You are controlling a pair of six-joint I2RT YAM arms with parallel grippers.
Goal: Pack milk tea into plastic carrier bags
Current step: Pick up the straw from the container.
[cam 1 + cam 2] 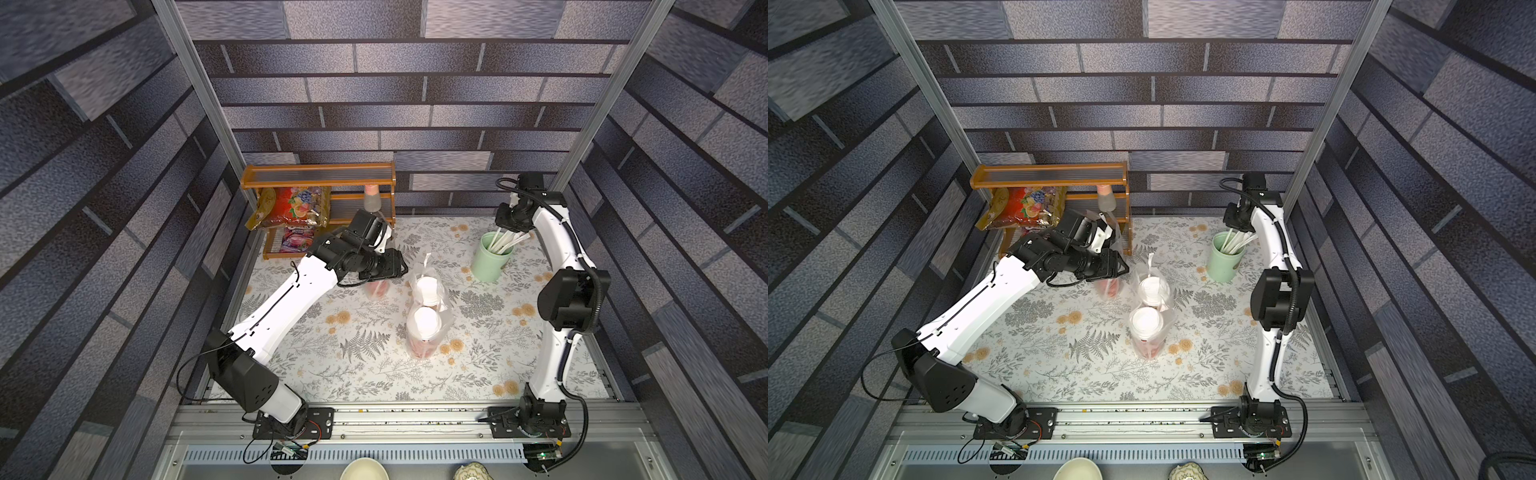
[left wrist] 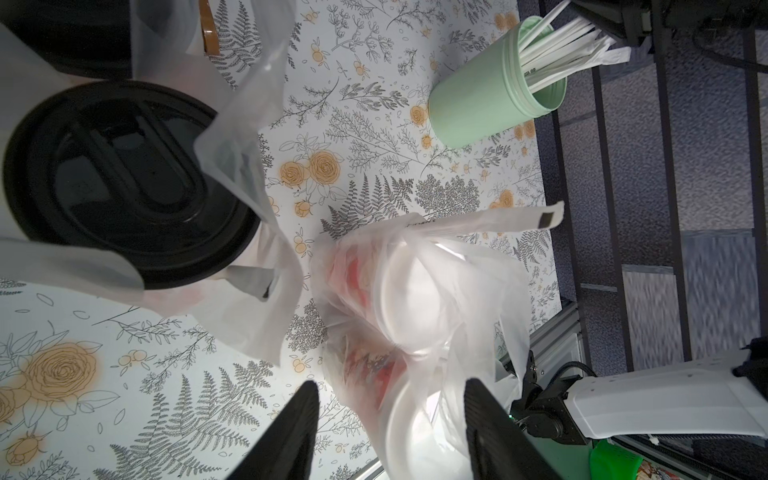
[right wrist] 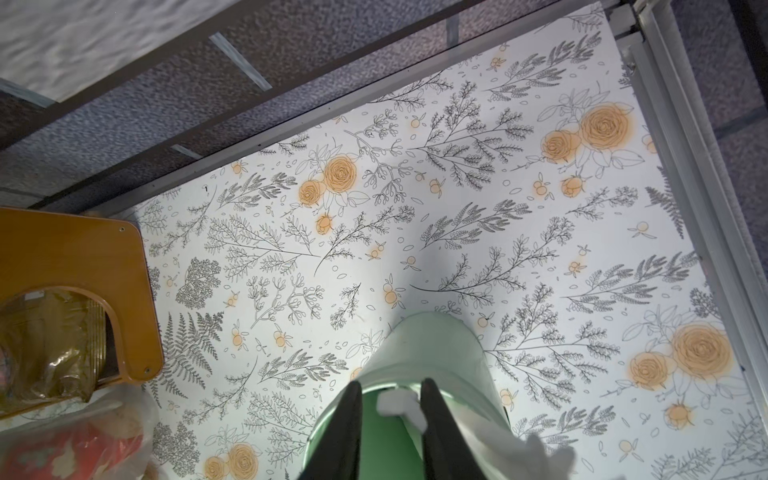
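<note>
Milk tea (image 2: 374, 374) print is unreadable through carrier bag (image 2: 511, 316).

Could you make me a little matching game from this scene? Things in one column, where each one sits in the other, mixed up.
Things
1. white-lidded cups
2. black-lidded cup
3. white straws
4. snack packets

Places
A. in the pale green cup
B. on the wooden shelf
C. together in one clear bag mid-table
D. in a second clear bag, nearer the shelf

Pairs: 1-C, 2-D, 3-A, 4-B
</note>
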